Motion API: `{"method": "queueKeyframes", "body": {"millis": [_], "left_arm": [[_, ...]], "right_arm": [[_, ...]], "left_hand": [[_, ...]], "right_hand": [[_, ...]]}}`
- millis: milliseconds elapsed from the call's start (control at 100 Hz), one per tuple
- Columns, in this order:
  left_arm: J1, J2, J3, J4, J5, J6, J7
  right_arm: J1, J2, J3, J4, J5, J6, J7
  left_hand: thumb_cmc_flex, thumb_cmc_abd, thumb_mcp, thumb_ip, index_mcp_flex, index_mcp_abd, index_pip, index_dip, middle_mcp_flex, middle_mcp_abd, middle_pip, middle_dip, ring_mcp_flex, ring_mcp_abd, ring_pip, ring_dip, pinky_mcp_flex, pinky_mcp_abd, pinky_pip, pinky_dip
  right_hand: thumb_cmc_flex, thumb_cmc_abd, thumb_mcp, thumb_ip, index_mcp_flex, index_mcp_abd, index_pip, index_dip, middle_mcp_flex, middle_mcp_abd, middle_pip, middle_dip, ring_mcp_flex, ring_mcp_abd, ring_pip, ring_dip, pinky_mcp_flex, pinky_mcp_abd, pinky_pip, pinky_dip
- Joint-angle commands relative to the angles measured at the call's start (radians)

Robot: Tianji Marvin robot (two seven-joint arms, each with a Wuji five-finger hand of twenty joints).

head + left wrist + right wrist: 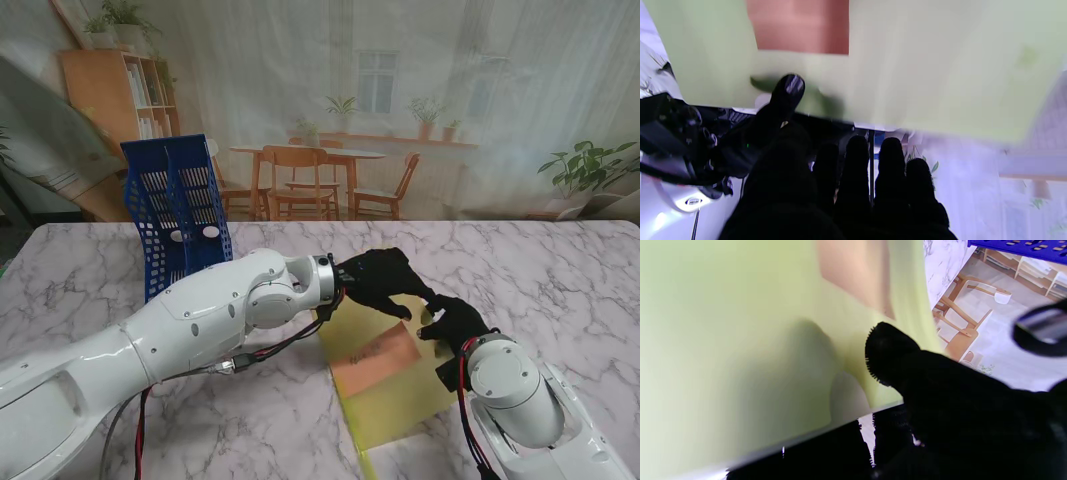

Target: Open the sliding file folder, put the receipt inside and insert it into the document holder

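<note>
While both black-gloved hands meet at its far edge, the translucent yellow-green plastic file folder (pixel 395 385) is held above the white marbled tabletop (pixel 560 270), the pink paper receipt (pixel 375 358) showing through it. The left hand (pixel 380 280) is open at that edge; the right hand (pixel 452 322) pinches the corner, thumb (pixel 888 353) on top. Judging by this, the receipt is in; next comes letting go of the folder, with the blue mesh plastic document holder (pixel 178 212) well beyond the left hand.
</note>
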Motion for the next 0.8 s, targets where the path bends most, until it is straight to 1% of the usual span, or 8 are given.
{"method": "queueKeyframes", "body": {"millis": [0,70,250,380,480,550,690,790], "left_arm": [[0.007,0.014,-0.012,-0.019,0.002,0.006,0.001],[0.023,0.026,-0.038,-0.044,0.012,0.011,0.008],[0.080,0.058,-0.123,-0.111,0.040,0.035,0.025],[0.142,0.087,-0.199,-0.148,0.079,0.053,0.042],[0.194,0.111,-0.249,-0.153,0.124,0.066,0.060],[0.233,0.126,-0.281,-0.153,0.141,0.085,0.056],[0.302,0.146,-0.336,-0.154,0.147,0.128,0.034],[0.344,0.153,-0.376,-0.167,0.130,0.155,0.006]], "right_arm": [[-0.011,-0.004,0.003,-0.001,0.004,0.002,-0.006],[-0.014,-0.009,0.006,-0.001,0.009,0.000,-0.020],[-0.027,-0.024,0.025,-0.004,0.041,-0.020,-0.066],[-0.049,-0.034,0.052,-0.015,0.069,-0.062,-0.104],[-0.069,-0.042,0.078,-0.025,0.104,-0.107,-0.131],[-0.080,-0.046,0.088,-0.030,0.113,-0.136,-0.149],[-0.096,-0.048,0.107,-0.042,0.131,-0.175,-0.157],[-0.102,-0.050,0.118,-0.052,0.148,-0.199,-0.166]], "left_hand": [[-0.019,0.018,-0.018,0.024,-0.038,0.010,-0.019,-0.016,-0.047,0.017,-0.020,-0.014,-0.046,0.021,-0.024,-0.001,-0.025,-0.023,-0.019,-0.019],[-0.024,0.020,-0.021,0.024,-0.052,0.014,-0.032,-0.023,-0.068,0.020,-0.026,-0.019,-0.055,0.021,-0.028,-0.002,-0.029,-0.025,-0.026,-0.023],[-0.032,0.035,-0.026,0.024,-0.049,0.017,-0.044,-0.029,-0.082,0.027,-0.027,-0.026,-0.063,0.028,-0.030,-0.002,-0.031,-0.013,-0.033,-0.026],[-0.034,0.065,-0.032,0.023,-0.040,0.025,-0.043,-0.026,-0.087,0.040,-0.028,-0.027,-0.059,0.036,-0.022,0.004,-0.023,-0.003,-0.020,-0.020],[-0.032,0.098,-0.057,0.019,-0.043,0.043,-0.040,-0.013,-0.093,0.059,-0.021,-0.024,-0.027,0.050,0.016,0.034,0.015,0.009,0.037,0.006],[-0.029,0.110,-0.073,0.023,-0.017,0.084,-0.014,0.016,-0.066,0.087,0.012,-0.002,0.010,0.079,0.065,0.076,0.056,0.035,0.109,0.040],[-0.042,0.121,-0.083,0.022,0.027,0.129,0.036,0.067,-0.013,0.128,0.074,0.058,0.095,0.132,0.180,0.186,0.149,0.088,0.268,0.113],[-0.055,0.125,-0.085,0.018,0.071,0.142,0.073,0.088,0.048,0.148,0.107,0.087,0.171,0.165,0.261,0.261,0.223,0.125,0.379,0.160]], "right_hand": [[0.071,-0.017,0.102,-0.001,0.035,-0.061,0.042,0.022,-0.008,0.019,0.069,0.014,0.050,-0.068,0.090,0.015,0.028,-0.033,0.056,0.009],[0.073,-0.013,0.104,-0.002,0.032,-0.059,0.042,0.024,-0.015,0.023,0.075,0.018,0.050,-0.075,0.100,0.015,0.032,-0.038,0.059,0.010],[0.077,0.003,0.108,-0.004,0.029,-0.060,0.047,0.028,-0.033,0.028,0.089,0.030,0.047,-0.095,0.127,0.016,0.035,-0.045,0.064,0.012],[0.078,0.011,0.105,-0.005,0.021,-0.058,0.051,0.030,-0.043,0.028,0.094,0.039,0.043,-0.103,0.137,0.015,0.035,-0.048,0.065,0.013],[0.079,0.016,0.104,-0.005,0.018,-0.060,0.056,0.032,-0.049,0.026,0.096,0.043,0.041,-0.107,0.140,0.013,0.034,-0.049,0.064,0.012],[0.080,0.018,0.103,-0.005,0.018,-0.062,0.058,0.033,-0.052,0.025,0.099,0.046,0.038,-0.111,0.143,0.012,0.033,-0.050,0.063,0.012],[0.080,0.021,0.103,-0.006,0.016,-0.062,0.062,0.033,-0.058,0.026,0.102,0.049,0.037,-0.117,0.151,0.012,0.032,-0.052,0.062,0.011],[0.081,0.024,0.103,-0.006,0.012,-0.060,0.064,0.034,-0.062,0.029,0.104,0.052,0.036,-0.121,0.154,0.011,0.032,-0.053,0.061,0.011]]}}
